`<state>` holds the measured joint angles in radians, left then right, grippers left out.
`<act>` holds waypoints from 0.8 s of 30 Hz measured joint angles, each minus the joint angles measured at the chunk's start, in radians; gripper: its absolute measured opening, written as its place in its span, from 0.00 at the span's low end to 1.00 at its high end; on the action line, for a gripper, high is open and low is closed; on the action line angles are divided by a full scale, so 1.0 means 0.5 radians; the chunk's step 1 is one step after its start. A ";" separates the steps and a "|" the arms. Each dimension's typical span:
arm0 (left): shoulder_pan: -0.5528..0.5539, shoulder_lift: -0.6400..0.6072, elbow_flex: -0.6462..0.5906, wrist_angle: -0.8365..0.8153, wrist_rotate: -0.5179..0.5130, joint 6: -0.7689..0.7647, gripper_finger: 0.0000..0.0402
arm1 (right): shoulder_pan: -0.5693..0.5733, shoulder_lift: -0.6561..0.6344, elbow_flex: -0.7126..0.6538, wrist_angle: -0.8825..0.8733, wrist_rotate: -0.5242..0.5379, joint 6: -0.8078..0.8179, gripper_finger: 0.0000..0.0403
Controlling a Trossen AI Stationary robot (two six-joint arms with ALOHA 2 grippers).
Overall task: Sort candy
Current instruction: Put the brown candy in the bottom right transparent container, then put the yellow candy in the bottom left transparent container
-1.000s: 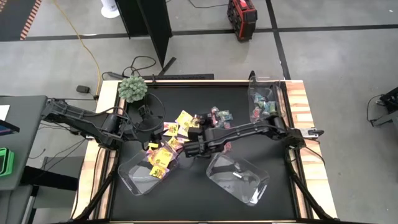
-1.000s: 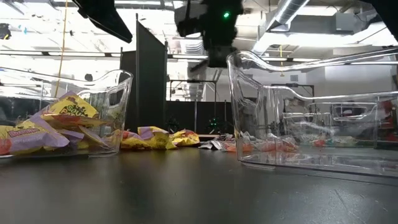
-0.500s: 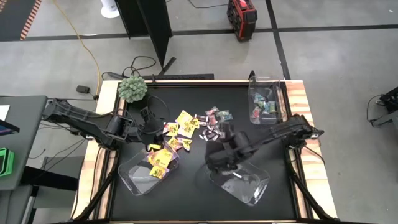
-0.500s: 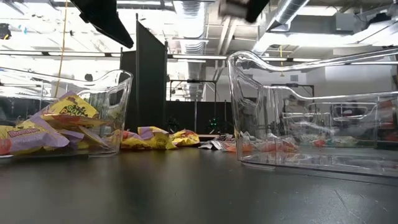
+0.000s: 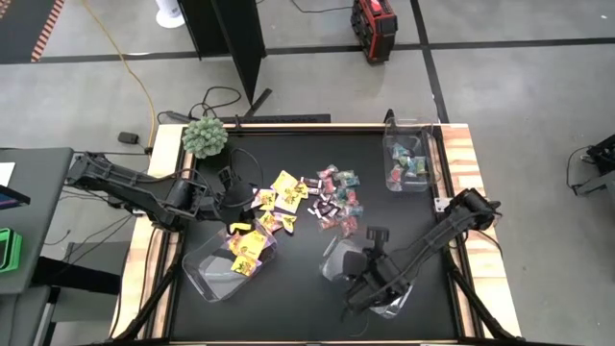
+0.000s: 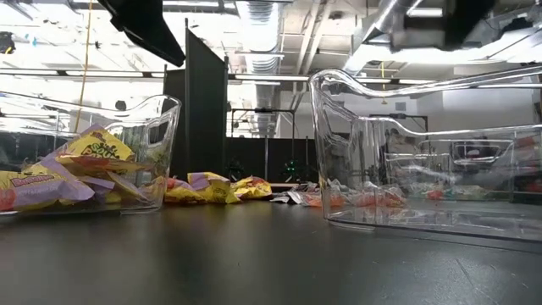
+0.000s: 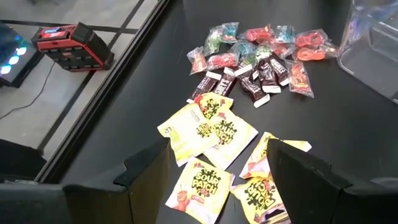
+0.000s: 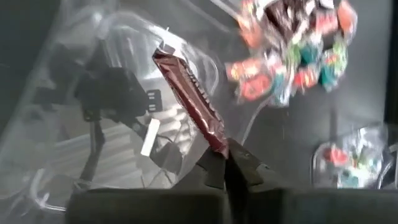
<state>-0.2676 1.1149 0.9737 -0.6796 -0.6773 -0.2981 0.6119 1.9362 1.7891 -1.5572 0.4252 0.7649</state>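
Loose candy lies mid-table: yellow packets (image 5: pixel 279 192), dark brown mini bars (image 5: pixel 322 199) and teal-and-pink wrappers (image 5: pixel 341 181). My right gripper (image 5: pixel 361 288) hangs over the near-right clear bin (image 5: pixel 332 261), shut on one dark brown mini bar (image 8: pixel 186 87). My left gripper (image 7: pixel 217 186) stands open above the yellow packets (image 7: pixel 211 130) at the pile's left side, touching nothing. The near-left bin (image 5: pixel 197 274) holds yellow packets. The far-right bin (image 5: pixel 392 178) holds teal-and-pink wrappers. My right gripper pinches the mini bar by one end (image 8: pixel 216 144) between its two fingertips (image 8: pixel 242 165). The fingers point steeply down into the bin's opening. The bar sticks out beyond the fingertips, in line with them, lifted clear above the bin's floor.
A fuzzy green ball plant (image 5: pixel 205 136) stands at the table's far-left corner. In the low view the near-left bin (image 6: pixel 161 127) and the near-right bin (image 6: pixel 339 152) stand up front, with loose candy (image 6: pixel 220 188) between them farther back.
My right gripper has swung from the candy pile in the middle toward the table's near right, carrying the dark mini bar to above the near-right bin, and it has rolled and tipped steeper on the way.
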 joint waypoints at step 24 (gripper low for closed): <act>0.430 0.000 -0.187 0.389 0.456 0.290 0.62 | -0.432 -0.559 -0.162 0.654 0.528 -0.996 0.71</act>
<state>-0.0525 1.1149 0.8803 -0.4849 -0.4492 -0.1531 0.3958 1.6569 1.7079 -1.2299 0.6892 0.2670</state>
